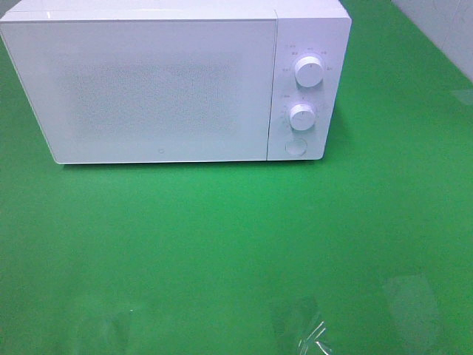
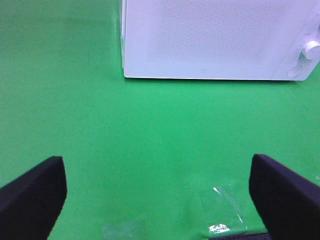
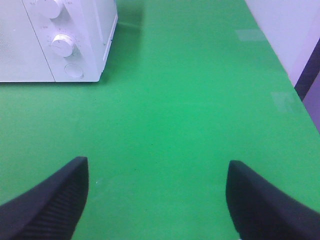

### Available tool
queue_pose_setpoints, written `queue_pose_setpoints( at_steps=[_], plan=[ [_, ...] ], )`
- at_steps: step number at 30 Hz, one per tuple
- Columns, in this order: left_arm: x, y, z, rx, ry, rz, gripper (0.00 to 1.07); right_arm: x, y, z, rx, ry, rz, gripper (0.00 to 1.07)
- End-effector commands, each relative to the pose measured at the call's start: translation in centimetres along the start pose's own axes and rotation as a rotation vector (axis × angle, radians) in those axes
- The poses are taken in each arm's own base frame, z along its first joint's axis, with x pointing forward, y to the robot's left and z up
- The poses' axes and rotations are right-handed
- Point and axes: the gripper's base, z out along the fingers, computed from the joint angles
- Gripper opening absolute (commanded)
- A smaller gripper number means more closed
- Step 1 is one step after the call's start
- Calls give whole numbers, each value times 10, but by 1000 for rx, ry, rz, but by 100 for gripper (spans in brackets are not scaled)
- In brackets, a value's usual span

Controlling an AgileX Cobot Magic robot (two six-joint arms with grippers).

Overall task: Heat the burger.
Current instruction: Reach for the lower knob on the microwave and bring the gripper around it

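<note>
The burger is out of view in all three views. A white microwave (image 1: 162, 89) stands at the back of the green table with its door shut; it also shows in the left wrist view as the microwave (image 2: 215, 40) and in the right wrist view as the microwave (image 3: 50, 40). My left gripper (image 2: 157, 195) is open over bare green surface, well in front of the microwave, nothing between its black fingers (image 2: 30, 195). My right gripper (image 3: 157, 195) is open too, off the microwave's control side, with nothing between its fingers (image 3: 50, 200). Neither gripper shows in the exterior high view.
The microwave has two round knobs (image 1: 307, 70) and a round button (image 1: 295, 146) on its right panel. A piece of clear tape or film (image 1: 307, 329) lies on the table near the front edge. The table's right edge (image 3: 300, 95) meets a pale wall.
</note>
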Motion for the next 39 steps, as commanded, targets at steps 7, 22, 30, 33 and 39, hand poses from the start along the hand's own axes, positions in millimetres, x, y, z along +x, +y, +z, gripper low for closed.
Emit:
queue_pose_setpoints(
  at_steps=[7,22,30,33,39],
  plan=[
    [3,0,-2,3,-20,0,91,-10,0,-7,0,-86,2,73],
    [3,0,-2,3,-20,0,91,-46,6,37,-20,-125,-12,73],
    [3,0,-2,3,-20,0,91,-48,10,70,-37,-150,-21,73],
    [3,0,-2,3,-20,0,91,-49,11,77,-42,-158,-22,73],
    [3,0,-2,3,-20,0,91,-46,15,105,-61,-179,-15,73]
  ],
)
